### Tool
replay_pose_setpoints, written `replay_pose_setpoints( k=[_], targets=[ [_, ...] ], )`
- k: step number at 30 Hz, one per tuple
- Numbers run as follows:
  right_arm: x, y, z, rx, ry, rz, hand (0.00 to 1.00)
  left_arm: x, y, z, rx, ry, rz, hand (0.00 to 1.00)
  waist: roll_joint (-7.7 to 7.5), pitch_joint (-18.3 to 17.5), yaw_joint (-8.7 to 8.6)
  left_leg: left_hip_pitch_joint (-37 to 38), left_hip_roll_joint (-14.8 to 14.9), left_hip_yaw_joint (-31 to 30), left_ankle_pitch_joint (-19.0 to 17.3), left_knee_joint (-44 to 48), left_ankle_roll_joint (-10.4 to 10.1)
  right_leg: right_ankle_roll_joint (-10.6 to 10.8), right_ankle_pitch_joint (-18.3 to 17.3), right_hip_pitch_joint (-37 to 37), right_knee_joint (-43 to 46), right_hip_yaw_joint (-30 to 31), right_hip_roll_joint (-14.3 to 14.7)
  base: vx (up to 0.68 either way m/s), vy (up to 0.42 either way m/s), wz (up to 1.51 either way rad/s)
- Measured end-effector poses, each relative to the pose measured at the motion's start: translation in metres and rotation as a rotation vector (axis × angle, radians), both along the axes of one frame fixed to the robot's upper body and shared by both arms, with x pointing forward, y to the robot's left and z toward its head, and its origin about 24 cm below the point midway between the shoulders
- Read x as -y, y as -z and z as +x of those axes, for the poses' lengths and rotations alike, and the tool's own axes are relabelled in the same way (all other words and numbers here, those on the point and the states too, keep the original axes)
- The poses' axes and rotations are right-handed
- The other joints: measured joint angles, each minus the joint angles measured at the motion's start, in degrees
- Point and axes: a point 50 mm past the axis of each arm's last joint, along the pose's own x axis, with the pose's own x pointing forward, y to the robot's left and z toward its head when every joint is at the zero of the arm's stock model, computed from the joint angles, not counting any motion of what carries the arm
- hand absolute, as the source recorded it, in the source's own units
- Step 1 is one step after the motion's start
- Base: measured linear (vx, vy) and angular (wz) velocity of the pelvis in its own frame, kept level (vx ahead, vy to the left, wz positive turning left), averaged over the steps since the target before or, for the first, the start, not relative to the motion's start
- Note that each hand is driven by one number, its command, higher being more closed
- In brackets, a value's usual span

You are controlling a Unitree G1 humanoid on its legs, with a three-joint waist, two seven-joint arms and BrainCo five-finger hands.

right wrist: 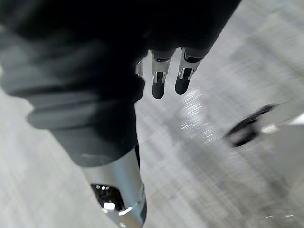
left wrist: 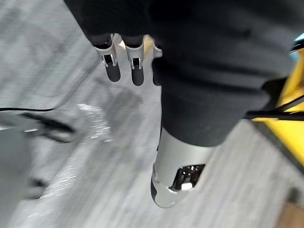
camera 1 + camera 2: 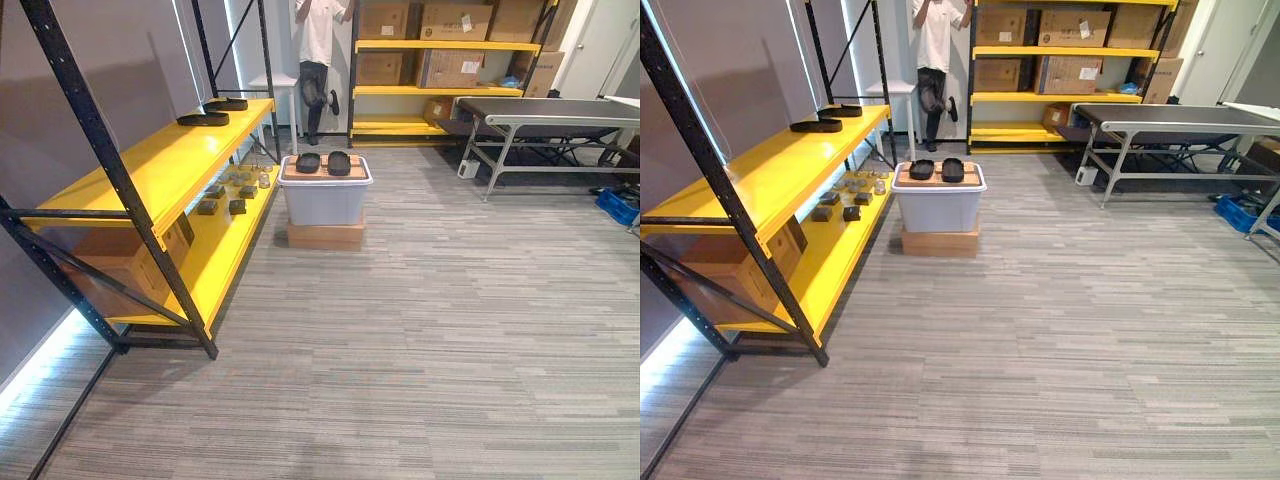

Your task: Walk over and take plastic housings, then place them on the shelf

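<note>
Two black plastic housings point(image 3: 308, 162) point(image 3: 339, 162) lie side by side on a board atop a grey bin point(image 3: 323, 200), which stands on a flat cardboard box point(image 3: 325, 236) a few steps ahead. Two more black housings point(image 3: 203, 119) point(image 3: 227, 104) rest on the top level of the yellow shelf point(image 3: 150, 170) along the left wall. My left hand point(image 2: 113, 64) hangs over the grey floor with straight fingers and nothing in it. My right hand point(image 1: 159, 78) hangs the same way, fingers relaxed and holding nothing.
Small dark and clear parts point(image 3: 228, 195) sit on the shelf's lower level, with a cardboard box point(image 3: 120, 260) beside them. A person point(image 3: 315, 50) stands at the back by a second yellow rack of cartons point(image 3: 440, 45). A grey conveyor table point(image 3: 545, 115) and a blue crate point(image 3: 615, 205) stand at right.
</note>
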Motion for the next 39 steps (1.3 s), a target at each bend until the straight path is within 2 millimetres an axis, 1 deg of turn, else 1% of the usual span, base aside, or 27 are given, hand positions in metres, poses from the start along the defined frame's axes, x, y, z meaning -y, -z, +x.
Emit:
replay_pose_setpoints(
  k=[1,2,3,4,6,8,9,12,14,17,19,22,24,27,29,32,39],
  targets=[
    [0.01,-0.005,0.005,0.015,-0.004,-0.029,0.0,-0.007,-0.003,0.003,0.017,-0.01,0.02,0.0,0.09,0.2,0.13,-0.2,0.0,0.0,0.0,0.0,-0.1,0.0,0.0,0.0,0.0,-0.1,0.0,0.0,-0.018,0.04],
    [0.015,-0.008,0.008,0.025,-0.005,-0.046,0.0,-0.01,-0.005,0.005,0.025,-0.012,0.028,0.0,0.12,0.4,0.17,-0.3,0.0,-0.2,0.0,0.0,-0.1,0.1,-0.1,-0.1,0.0,-0.2,0.0,-0.01,-0.028,0.11],
    [0.025,-0.013,0.012,0.042,-0.006,-0.081,0.0,-0.014,-0.007,0.01,0.037,-0.013,0.041,0.0,0.15,1.2,0.21,-0.9,-0.1,-0.7,0.0,0.1,-0.1,0.1,-0.1,-0.4,0.0,-0.7,-0.1,-0.02,-0.033,0.28],
    [0.035,-0.018,0.013,0.049,-0.001,-0.111,0.0,-0.015,-0.009,0.015,0.047,-0.012,0.05,0.0,0.17,1.3,0.12,-1.9,-0.2,-1.7,0.1,0.2,-0.2,0.3,-0.2,-1.1,0.0,-1.8,-0.3,-0.02,-0.034,0.32],
    [0.047,-0.022,0.008,0.052,0.044,-0.135,0.0,-0.014,-0.009,0.018,0.051,-0.011,0.054,0.0,0.2,1.9,0.02,-2.5,-0.5,-3.1,0.5,0.2,-0.8,0.5,-0.4,-1.3,-0.1,-3.5,-0.6,-0.01,-0.029,0.38],
    [0.054,-0.023,0.002,0.045,0.075,-0.144,0.0,-0.014,-0.009,0.018,0.045,-0.003,0.06,0.0,0.28,2.0,-0.02,-2.4,-0.5,-4.1,0.7,-0.1,-1.0,0.6,-0.5,-1.0,-0.1,-4.8,-0.7,0.0,-0.033,0.35],
    [0.056,-0.023,-0.002,0.033,0.092,-0.139,0.0,-0.014,-0.009,0.015,0.037,-0.004,0.059,0.0,0.32,2.0,0.01,-2.1,-0.4,-4.5,0.8,-0.4,-1.0,0.8,-0.6,-0.6,-0.1,-5.0,-0.6,0.01,-0.025,0.26],
    [0.06,-0.022,-0.009,0.072,0.214,-0.097,0.0,-0.015,-0.006,0.004,-0.006,0.008,0.068,0.0,0.57,1.9,0.08,-1.0,-0.4,-4.4,0.9,-1.2,-1.1,1.2,-0.9,0.2,-0.1,-5.1,-0.6,0.0,-0.003,0.04],
    [0.059,-0.02,-0.013,0.069,0.243,-0.078,0.0,-0.016,-0.005,-0.003,-0.028,0.013,0.075,0.0,0.58,1.9,-0.02,-1.0,-0.4,-4.3,0.9,-1.3,-1.1,1.2,-0.9,0.2,-0.1,-5.0,-0.7,0.0,0.005,-0.02],
    [0.053,-0.015,-0.015,0.055,0.26,-0.049,0.0,-0.013,-0.001,-0.015,-0.075,0.03,0.074,0.0,0.61,1.9,-0.75,-0.3,-0.5,-3.7,1.0,-1.7,-1.0,1.2,-0.9,0.4,-0.1,-4.7,-0.8,-0.02,0.017,-0.11],
    [0.049,-0.013,-0.018,0.048,0.275,-0.035,0.0,-0.006,0.002,-0.019,-0.09,0.037,0.059,0.0,0.75,1.7,-0.83,0.2,-0.5,-2.8,1.0,-2.0,-1.0,1.2,-0.9,0.7,-0.1,-4.5,-0.8,-0.04,0.007,-0.15],
    [0.044,-0.009,-0.021,0.028,0.28,-0.015,0.0,0.0,0.005,-0.019,-0.097,0.051,0.046,0.0,0.81,1.2,-1.15,0.6,-0.5,-2.5,1.1,-2.4,-0.9,1.2,-0.9,0.8,-0.2,-4.4,-0.8,-0.04,-0.012,-0.07],
    [0.041,-0.007,-0.023,0.022,0.28,-0.006,0.0,0.003,0.006,-0.02,-0.104,0.062,0.043,0.0,0.86,0.8,-1.27,0.9,-0.5,-2.2,1.4,-3.2,-0.4,1.2,-0.9,1.0,-0.9,-4.4,-0.7,-0.03,-0.018,-0.07],
    [0.035,-0.004,-0.026,0.01,0.282,0.008,0.0,0.005,0.006,-0.02,-0.107,0.075,0.041,0.0,1.01,0.6,-1.39,1.0,-0.4,-1.9,1.5,-3.4,-0.2,1.2,-0.9,1.0,-1.0,-4.2,-0.6,-0.04,-0.026,-0.05],
    [0.034,-0.003,-0.029,0.001,0.284,0.008,0.0,0.005,0.006,-0.021,-0.113,0.083,0.046,0.0,1.08,0.6,-1.35,1.1,-0.4,-1.5,1.5,-3.6,-0.2,1.2,-0.9,0.9,-1.0,-3.9,-0.6,-0.02,-0.017,-0.08],
    [0.032,-0.002,-0.029,-0.003,0.284,0.011,0.0,0.005,0.007,-0.023,-0.124,0.094,0.049,0.0,1.08,0.6,-1.36,1.5,-0.4,-1.0,1.5,-4.0,-0.2,1.2,-0.9,0.9,-1.0,-3.4,-0.6,-0.02,-0.014,-0.09],
    [0.029,-0.001,-0.028,-0.007,0.275,0.017,0.0,0.009,0.008,-0.021,-0.132,0.139,0.054,0.0,0.96,0.6,-1.34,1.4,-0.4,0.0,1.5,-4.3,-0.3,1.2,-0.9,0.4,-1.2,-2.8,-0.5,-0.01,-0.013,-0.04]
  ],
)
